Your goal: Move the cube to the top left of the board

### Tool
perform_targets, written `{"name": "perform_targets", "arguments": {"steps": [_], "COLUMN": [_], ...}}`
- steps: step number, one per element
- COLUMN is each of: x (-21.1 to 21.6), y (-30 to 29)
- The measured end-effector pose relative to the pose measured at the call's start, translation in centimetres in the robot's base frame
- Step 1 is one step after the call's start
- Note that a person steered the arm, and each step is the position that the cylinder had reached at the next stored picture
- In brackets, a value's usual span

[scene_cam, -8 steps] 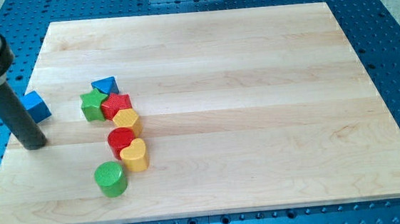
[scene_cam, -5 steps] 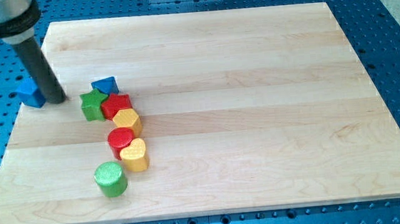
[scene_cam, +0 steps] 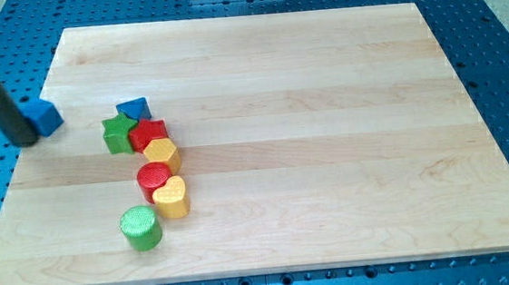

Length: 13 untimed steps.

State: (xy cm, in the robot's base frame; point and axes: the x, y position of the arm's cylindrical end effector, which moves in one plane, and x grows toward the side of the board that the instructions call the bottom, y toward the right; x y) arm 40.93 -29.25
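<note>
Presently, the dark rod is seen at the view's left edge, slanting down from the upper left corner, and my tip [scene_cam: 27, 140] is set just off the board's left edge, over the blue perforated table [scene_cam: 494, 69]. No jaws are carried by the rod, so nothing is clamped; the tip is pressed against, or at least placed directly beside, the left face of the blue cube [scene_cam: 46, 115], though actual contact cannot be confirmed. The cube is found at the left edge of the wooden board [scene_cam: 307, 111], roughly a third of the way down from the view's top, and it partly overhangs that edge. The remaining blocks are gathered in a loose column to the right of the cube, apart from it. A blue triangular block [scene_cam: 133, 108] is placed at the head of the column, with a green star [scene_cam: 118, 134] just below and to its left and a red block [scene_cam: 148, 133], of a shape not clearly made out, touching the star's right side. A yellow hexagonal block [scene_cam: 162, 152] is set just beneath the red one, followed by a red cylinder [scene_cam: 154, 179] and a yellow heart [scene_cam: 171, 197] pressed together. A green cylinder [scene_cam: 140, 228] is stood slightly apart, nearest the view's bottom.
</note>
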Motion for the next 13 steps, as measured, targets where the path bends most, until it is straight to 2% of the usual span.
{"name": "perform_targets", "arguments": {"steps": [1,2,4,5,6,8,9,10,11,12,13], "x": [-4.1,-5.6,-3.4,-3.7,-5.6,-13.1,-6.8,-3.5,-5.4,-10.8,-14.1], "y": [1.9,3.5,4.9,7.9,10.4,11.7,11.7,9.1,8.3,9.3,9.5]}}
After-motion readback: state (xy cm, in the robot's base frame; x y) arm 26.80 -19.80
